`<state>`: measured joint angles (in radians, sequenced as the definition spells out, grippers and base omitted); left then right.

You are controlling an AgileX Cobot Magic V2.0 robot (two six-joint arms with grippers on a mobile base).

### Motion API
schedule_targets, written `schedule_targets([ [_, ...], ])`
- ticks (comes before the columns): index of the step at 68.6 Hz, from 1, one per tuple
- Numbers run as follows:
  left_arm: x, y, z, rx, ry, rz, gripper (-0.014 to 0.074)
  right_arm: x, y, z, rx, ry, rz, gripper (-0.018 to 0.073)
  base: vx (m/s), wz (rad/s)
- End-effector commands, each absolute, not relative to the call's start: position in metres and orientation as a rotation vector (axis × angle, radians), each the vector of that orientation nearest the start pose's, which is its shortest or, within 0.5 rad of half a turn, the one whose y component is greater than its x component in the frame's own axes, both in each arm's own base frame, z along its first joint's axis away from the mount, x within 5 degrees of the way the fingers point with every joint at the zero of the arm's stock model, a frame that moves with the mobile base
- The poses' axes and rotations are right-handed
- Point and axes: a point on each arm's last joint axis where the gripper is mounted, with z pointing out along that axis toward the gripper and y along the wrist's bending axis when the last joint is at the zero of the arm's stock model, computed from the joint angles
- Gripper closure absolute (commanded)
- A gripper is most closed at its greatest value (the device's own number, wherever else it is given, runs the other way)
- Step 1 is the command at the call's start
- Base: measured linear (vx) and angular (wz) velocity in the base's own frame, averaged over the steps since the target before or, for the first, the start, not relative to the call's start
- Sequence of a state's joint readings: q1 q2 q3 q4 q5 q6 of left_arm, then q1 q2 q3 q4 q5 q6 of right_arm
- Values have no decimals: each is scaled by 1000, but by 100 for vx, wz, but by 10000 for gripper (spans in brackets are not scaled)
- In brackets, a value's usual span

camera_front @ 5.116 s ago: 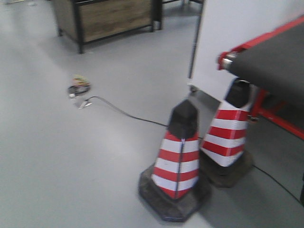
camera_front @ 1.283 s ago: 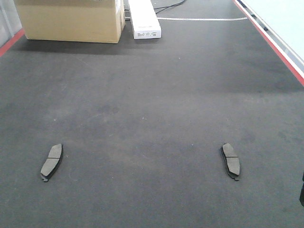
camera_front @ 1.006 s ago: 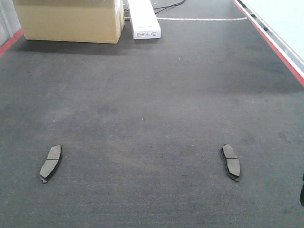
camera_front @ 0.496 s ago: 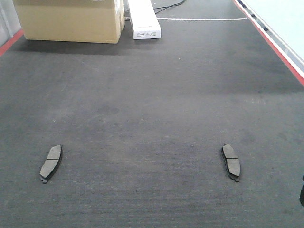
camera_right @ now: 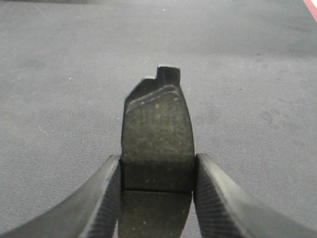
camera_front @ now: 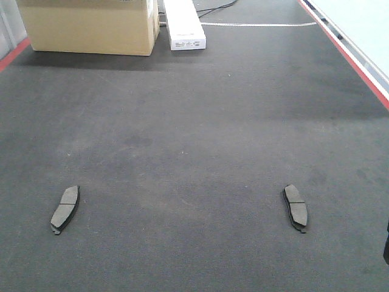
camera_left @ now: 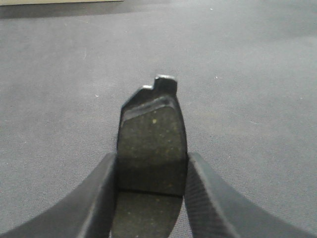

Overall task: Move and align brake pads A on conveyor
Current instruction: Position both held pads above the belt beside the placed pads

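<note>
- Two brake pads (camera_front: 65, 208) (camera_front: 296, 207) lie flat, well apart, on the conveyor (camera_front: 194, 121).
- My left gripper (camera_left: 151, 198) and right gripper (camera_right: 157, 198) each pinch a pad (camera_left: 152, 144) (camera_right: 157, 141), seemingly off the belt.

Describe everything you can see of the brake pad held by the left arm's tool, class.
The held brake pad is a flat, dark, curved-sided plate with a speckled, gritty face and a bevelled far end carrying a small square tab. A thin cross groove runs near the grip. It points away from the wrist camera, above the grey felt-like conveyor, not visibly touching it. The left tool clamps its long edges, one finger on each side.
</note>
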<state>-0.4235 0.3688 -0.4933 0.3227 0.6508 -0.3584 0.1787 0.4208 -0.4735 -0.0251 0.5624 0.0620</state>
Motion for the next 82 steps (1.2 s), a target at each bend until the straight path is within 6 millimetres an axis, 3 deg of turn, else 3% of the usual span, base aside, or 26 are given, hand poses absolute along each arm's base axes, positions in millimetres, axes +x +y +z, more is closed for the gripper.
schedule_targets([
  [1, 76, -17, 315, 206, 1862, -182, 603, 88, 14, 311, -127, 1867, 121, 564, 0, 0],
  [17, 86, -25, 321, 247, 1797, -202, 602, 88, 14, 311, -127, 1867, 121, 564, 0, 0],
  [27, 105, -37, 320, 271, 1792, -232, 599, 88, 14, 311, -127, 1866, 121, 564, 0, 0],
  [35, 134, -52, 310, 285, 1890, -241, 594, 88, 14, 311, -127, 1866, 121, 564, 0, 0],
  [53, 209, -87, 309, 100, 2135, -339, 582, 88, 14, 311, -127, 1866, 121, 564, 0, 0],
  [65, 262, -113, 285, 64, 2272, -339, 574, 88, 14, 311, -127, 1866, 121, 564, 0, 0],
  [82, 315, -138, 241, 41, 2454, -284, 561, 88, 14, 311, -127, 1866, 121, 564, 0, 0],
])
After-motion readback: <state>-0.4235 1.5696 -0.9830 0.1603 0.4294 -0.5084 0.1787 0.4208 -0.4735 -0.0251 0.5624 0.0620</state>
